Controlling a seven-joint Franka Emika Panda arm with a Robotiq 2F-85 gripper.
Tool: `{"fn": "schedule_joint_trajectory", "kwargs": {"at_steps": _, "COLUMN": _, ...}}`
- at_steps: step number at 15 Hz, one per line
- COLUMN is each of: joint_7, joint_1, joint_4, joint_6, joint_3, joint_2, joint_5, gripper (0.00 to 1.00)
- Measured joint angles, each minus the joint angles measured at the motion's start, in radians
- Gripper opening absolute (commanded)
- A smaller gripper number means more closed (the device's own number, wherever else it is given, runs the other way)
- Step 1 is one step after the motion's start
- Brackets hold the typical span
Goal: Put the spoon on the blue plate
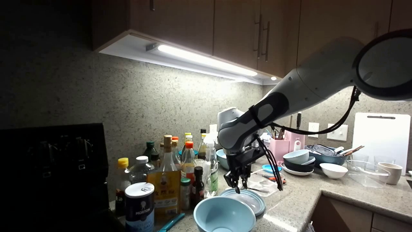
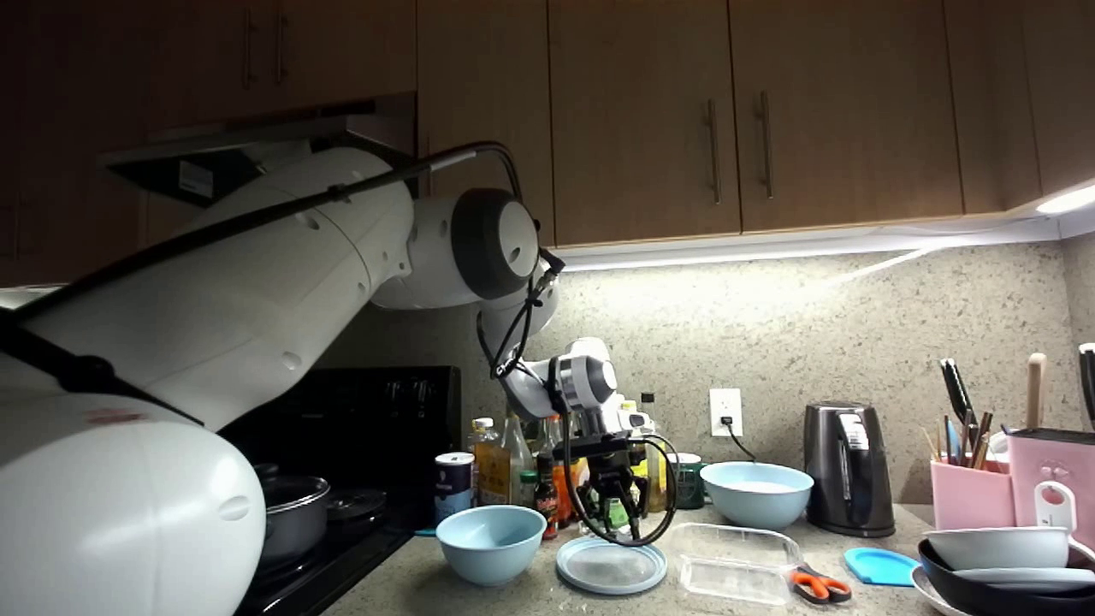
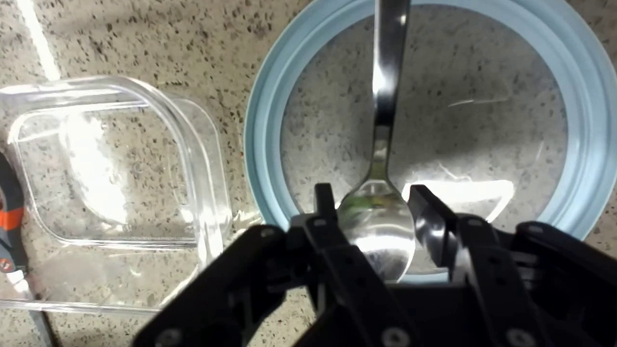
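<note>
The gripper (image 3: pixel 370 193) pinches the spoon (image 3: pixel 382 152) by its rounded end, the fingers (image 3: pixel 324 198) standing apart by the width of metal between them. The handle runs out from the fingertips over the blue plate (image 3: pixel 265 125), which lies on the counter (image 3: pixel 202 48). Just beside the plate sits a clear container (image 3: pixel 188 154); on the plate's opposite side, in both exterior views, stands a light blue bowl (image 2: pixel 489 552).

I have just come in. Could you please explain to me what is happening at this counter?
A robot arm has a spoon gripped at the bowl end in its hand. In the wrist view, the spoon reaches across the blue plate; it seems to hang above it, not yet laid down. A clear box stands beside the blue plate.
</note>
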Motion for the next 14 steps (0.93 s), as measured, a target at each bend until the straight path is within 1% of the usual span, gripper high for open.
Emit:
{"fn": "schedule_joint_trajectory", "kwargs": {"at_steps": 4, "joint_7": 0.000, "joint_1": -0.001, "joint_4": 0.076, "joint_6": -0.019, "joint_3": -0.001, "joint_2": 0.071, "joint_5": 0.005, "gripper": 0.18}}
{"fn": "schedule_joint_trajectory", "kwargs": {"at_steps": 5, "joint_7": 0.000, "joint_1": -0.001, "joint_4": 0.095, "joint_6": -0.029, "joint_3": -0.001, "joint_2": 0.087, "joint_5": 0.007, "gripper": 0.68}}
{"fn": "schedule_joint_trajectory", "kwargs": {"at_steps": 6, "joint_7": 0.000, "joint_1": 0.000, "joint_4": 0.114, "joint_6": -0.040, "joint_3": -0.001, "joint_2": 0.101, "joint_5": 0.008, "gripper": 0.70}}
{"fn": "schedule_joint_trajectory", "kwargs": {"at_steps": 7, "joint_7": 0.000, "joint_1": 0.000, "joint_4": 0.132, "joint_6": -0.053, "joint_3": -0.001, "joint_2": 0.114, "joint_5": 0.008, "gripper": 0.75}}
{"fn": "schedule_joint_trajectory", "kwargs": {"at_steps": 8, "joint_7": 0.000, "joint_1": 0.000, "joint_4": 0.150, "joint_6": -0.064, "joint_3": -0.001, "joint_2": 0.124, "joint_5": 0.008, "gripper": 0.82}}
{"fn": "schedule_joint_trajectory", "kwargs": {"at_steps": 11, "joint_7": 0.001, "joint_1": 0.000, "joint_4": 0.196, "joint_6": -0.090, "joint_3": -0.002, "joint_2": 0.142, "joint_5": 0.008, "gripper": 0.98}}
{"fn": "schedule_joint_trajectory", "kwargs": {"at_steps": 14, "joint_7": 0.023, "joint_1": 0.016, "joint_4": 0.233, "joint_6": -0.126, "joint_3": -0.020, "joint_2": 0.141, "joint_5": 0.005, "gripper": 1.00}}
